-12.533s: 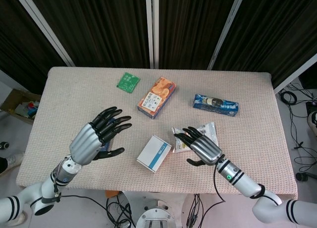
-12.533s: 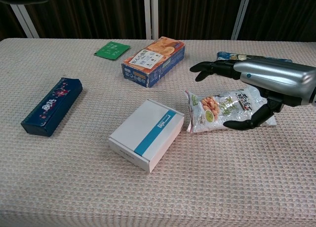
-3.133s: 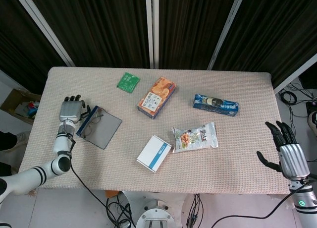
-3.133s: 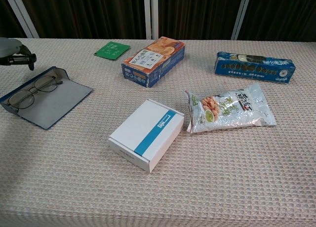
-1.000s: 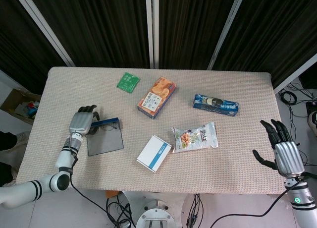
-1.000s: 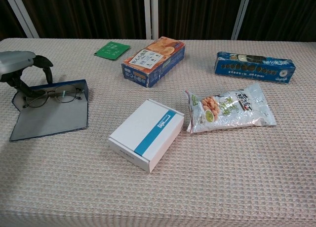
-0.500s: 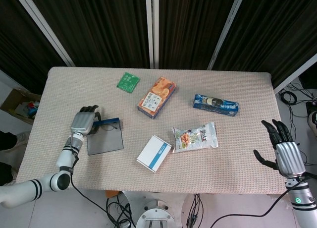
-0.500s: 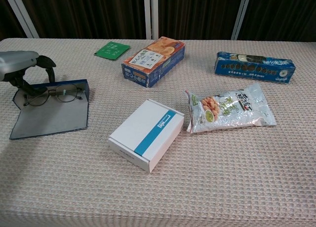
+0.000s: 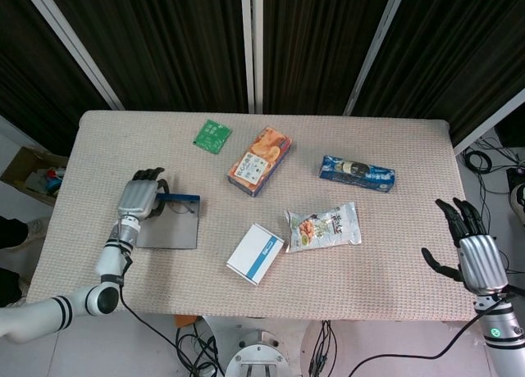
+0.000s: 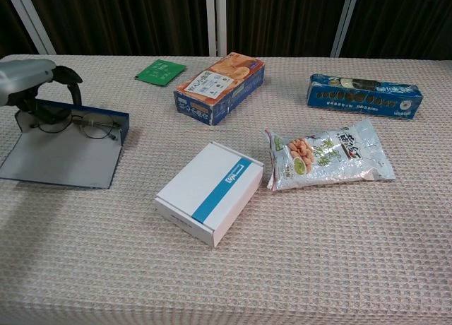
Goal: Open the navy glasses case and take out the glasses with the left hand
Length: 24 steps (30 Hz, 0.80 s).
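Note:
The navy glasses case (image 9: 168, 224) (image 10: 65, 154) lies open at the table's left side, its grey flap spread flat toward me and its navy wall standing at the back. Thin-framed glasses (image 10: 90, 126) (image 9: 180, 207) lie along that wall inside the case. My left hand (image 9: 139, 199) (image 10: 32, 83) arches over the case's left end, fingers curled down around the left lens. Whether it grips the frame alone or the case wall too is hidden. My right hand (image 9: 476, 252) hovers open off the table's right front corner, seen only in the head view.
A white box with a blue stripe (image 10: 210, 192) sits mid-table, a snack bag (image 10: 328, 155) to its right. Further back are an orange box (image 10: 220, 87), a green card (image 10: 161, 71) and a blue packet (image 10: 364, 95). The table's left edge runs close to the case.
The case has swung round and slid back with my left hand, its flap now lying square to the table edge. The glasses stayed along the navy wall. The right hand rose and moved well away from the snack bag.

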Motion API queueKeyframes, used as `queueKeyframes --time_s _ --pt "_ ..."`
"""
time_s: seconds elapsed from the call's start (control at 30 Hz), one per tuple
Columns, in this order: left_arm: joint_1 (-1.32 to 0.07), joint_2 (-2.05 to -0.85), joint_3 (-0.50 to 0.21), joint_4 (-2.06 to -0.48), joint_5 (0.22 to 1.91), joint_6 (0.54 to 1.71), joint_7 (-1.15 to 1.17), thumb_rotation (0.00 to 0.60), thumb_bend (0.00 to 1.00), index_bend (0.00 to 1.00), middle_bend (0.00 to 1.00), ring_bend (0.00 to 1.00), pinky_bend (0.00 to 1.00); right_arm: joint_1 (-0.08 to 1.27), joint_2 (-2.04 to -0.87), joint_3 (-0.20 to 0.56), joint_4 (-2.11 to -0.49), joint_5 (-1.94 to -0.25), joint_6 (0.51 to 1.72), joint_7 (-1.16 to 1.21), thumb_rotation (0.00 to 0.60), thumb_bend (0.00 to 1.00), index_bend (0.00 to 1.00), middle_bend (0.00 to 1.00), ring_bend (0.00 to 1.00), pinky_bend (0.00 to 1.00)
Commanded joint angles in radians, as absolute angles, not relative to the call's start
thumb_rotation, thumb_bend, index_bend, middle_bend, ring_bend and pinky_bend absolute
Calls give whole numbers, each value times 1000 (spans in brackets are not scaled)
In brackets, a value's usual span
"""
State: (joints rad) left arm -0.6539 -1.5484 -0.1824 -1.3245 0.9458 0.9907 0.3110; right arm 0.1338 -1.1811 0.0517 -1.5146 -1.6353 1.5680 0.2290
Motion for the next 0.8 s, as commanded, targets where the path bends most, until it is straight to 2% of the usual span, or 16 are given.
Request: queueKeyframes --time_s 0.03,0.3,0.67,0.8 --pt "-642 -1604 -201 -1255 1030 1060 222 600 503 477 121 94 116 132 -1180 52 -1514 -1633 1570 231 600 229 23 144 0 51" --pt "-636 -1772 -226 -996 1206 1178 -109 600 526 467 121 94 117 123 -1181 52 -1509 -1627 1576 239 600 228 23 144 0 51" --pt "-642 -1916 -237 -750 1255 1159 -354 600 519 432 120 95 117 121 -1180 52 -1505 -1620 1571 243 600 228 23 144 0 52" --pt "-644 -1966 -257 -667 1274 1211 -432 600 522 431 115 94 118 119 -1179 54 -1505 -1618 1571 245 600 229 23 144 0 52"
